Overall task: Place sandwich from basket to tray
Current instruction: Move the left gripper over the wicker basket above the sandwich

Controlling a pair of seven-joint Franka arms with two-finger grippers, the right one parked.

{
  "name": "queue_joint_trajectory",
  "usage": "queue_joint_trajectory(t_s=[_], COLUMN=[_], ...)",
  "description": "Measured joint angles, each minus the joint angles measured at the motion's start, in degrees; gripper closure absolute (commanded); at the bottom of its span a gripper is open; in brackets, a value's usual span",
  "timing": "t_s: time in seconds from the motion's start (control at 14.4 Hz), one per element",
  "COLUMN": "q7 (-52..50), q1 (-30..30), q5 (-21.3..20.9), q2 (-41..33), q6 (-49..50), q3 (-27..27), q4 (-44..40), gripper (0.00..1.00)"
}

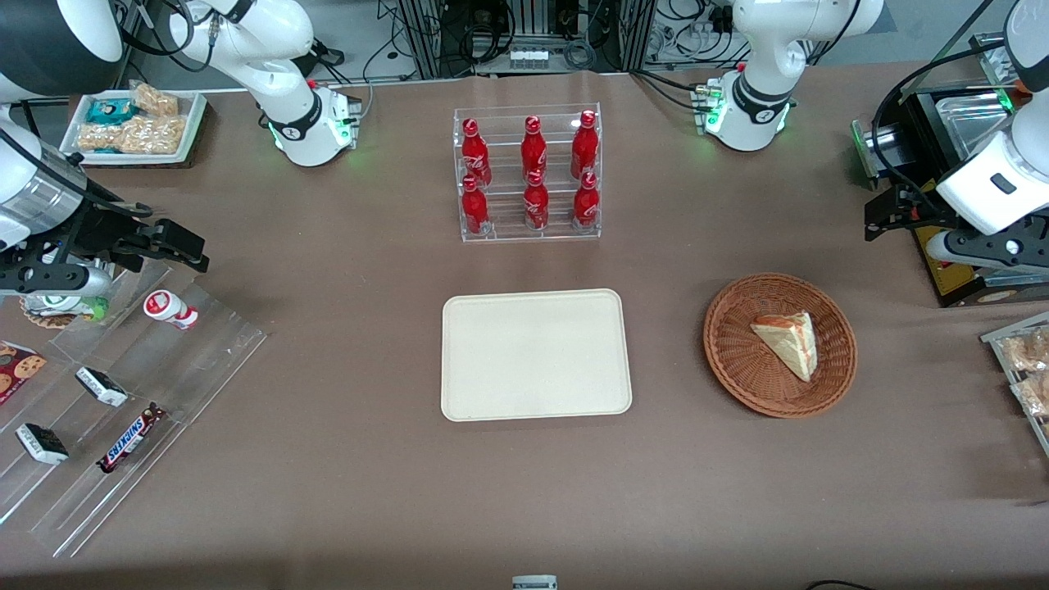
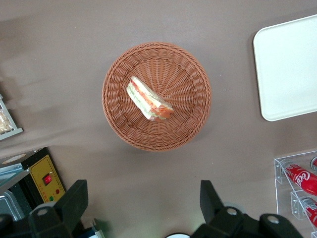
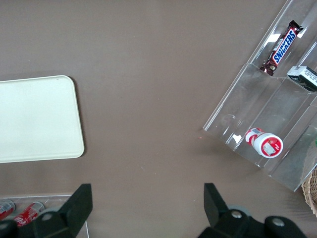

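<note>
The sandwich (image 1: 788, 342), a pale bread wedge with red, orange and green layers, lies in the round wicker basket (image 1: 729, 360). The cream tray (image 1: 533, 352) lies flat beside the basket, toward the parked arm's end, with nothing on it. My left gripper (image 1: 875, 221) hangs open and empty above the table, farther from the front camera than the basket and toward the working arm's end. In the left wrist view the sandwich (image 2: 148, 99) sits in the basket (image 2: 190, 114), well clear of the open gripper (image 2: 142, 198), with the tray's corner (image 2: 287, 69) beside it.
A clear rack of red cola bottles (image 1: 529, 172) stands farther from the front camera than the tray. A black and yellow box (image 1: 951, 270) sits near my gripper. Bagged snacks (image 1: 1024, 369) lie at the working arm's end. An acrylic rack with candy bars (image 1: 123, 393) lies at the parked arm's end.
</note>
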State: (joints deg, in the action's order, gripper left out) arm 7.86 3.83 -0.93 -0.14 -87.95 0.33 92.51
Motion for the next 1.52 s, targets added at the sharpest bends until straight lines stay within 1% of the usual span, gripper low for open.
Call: queue_joint_trajectory(t_s=[0.69,0.97,1.18,1.32,1.52], q7=[0.0,-0.05,-0.75,-1.29,-1.76], q1=[0.0,0.0,0.0,0.02,0.24], q5=[-0.01,-0.15,-0.2,-0.25,-0.25], q2=[0.18,0.75,1.19,1.6,2.25], q6=[0.29,-0.23,-4.81,-10.87,-22.94], q3=[-0.02,0.0,0.02,0.0,-0.22], q4=[0.04,1.24,5.82,11.57,22.0], gripper=[0.0,0.0,0.0,0.0,0.0])
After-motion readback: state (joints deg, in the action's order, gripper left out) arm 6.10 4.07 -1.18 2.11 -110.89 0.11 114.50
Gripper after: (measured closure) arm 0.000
